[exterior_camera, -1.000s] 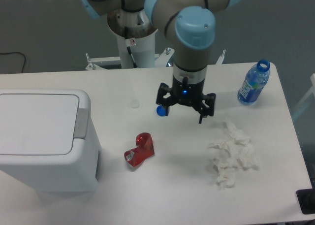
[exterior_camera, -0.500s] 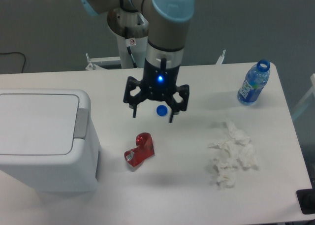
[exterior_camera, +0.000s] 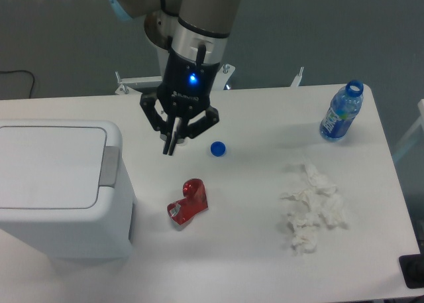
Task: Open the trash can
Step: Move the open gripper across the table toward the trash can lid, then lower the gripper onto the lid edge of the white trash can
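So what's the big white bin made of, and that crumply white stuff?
The trash can looks like smooth, slightly glossy white plastic, judging by its molded rounded corners, with a grey tab. The crumpled wad looks like soft matte tissue paper, going by its wrinkles.

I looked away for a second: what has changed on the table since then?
The end effector travelled left toward the trash can and closed its fingers, holding nothing. The trash can's lid, red object, blue cap, bottle and tissues stayed put.
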Motion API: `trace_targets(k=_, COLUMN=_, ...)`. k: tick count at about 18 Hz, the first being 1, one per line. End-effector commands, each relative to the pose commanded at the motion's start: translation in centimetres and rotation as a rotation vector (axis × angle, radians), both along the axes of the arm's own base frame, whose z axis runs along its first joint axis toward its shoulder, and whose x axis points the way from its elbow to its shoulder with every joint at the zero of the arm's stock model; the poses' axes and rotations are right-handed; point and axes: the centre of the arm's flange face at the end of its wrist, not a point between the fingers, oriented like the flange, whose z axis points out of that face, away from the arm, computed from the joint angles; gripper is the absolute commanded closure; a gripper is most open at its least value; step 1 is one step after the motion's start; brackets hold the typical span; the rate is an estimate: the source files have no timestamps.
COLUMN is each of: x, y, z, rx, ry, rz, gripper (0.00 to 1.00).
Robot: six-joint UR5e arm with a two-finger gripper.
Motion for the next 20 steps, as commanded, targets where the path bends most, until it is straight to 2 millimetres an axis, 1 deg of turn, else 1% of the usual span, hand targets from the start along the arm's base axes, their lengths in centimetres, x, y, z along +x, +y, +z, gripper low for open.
trace_targets(k=3, x=0.7, y=0.4, z=-0.1, rx=-0.001, ry=-0.007, rz=-0.007, gripper=1.00)
trace_targets(k=6, x=2.4, y=1.6, z=-0.4, rx=-0.004, ry=-0.014, rz=-0.043, gripper=1.00)
trace_targets(k=7, x=2.6, y=1.7, z=-0.3, rx=0.002, ry=-0.018, rz=-0.049, gripper=1.00)
trace_targets(k=10, x=2.5, y=2.2, z=-0.7, rx=0.018, ry=-0.034, rz=-0.047, gripper=1.00)
trace_targets(k=14, x=3.7, y=3.3, z=-0.7, rx=0.034, ry=-0.022, rz=-0.071, gripper=1.00)
trace_targets(k=17, x=3.4, y=4.3, z=-1.8, rx=0.035, ry=-0.030, rz=-0.081, gripper=1.00)
trace_targets(k=20, x=3.9, y=5.1, z=-2.4, rx=0.036, ry=-0.030, rz=-0.096, gripper=1.00)
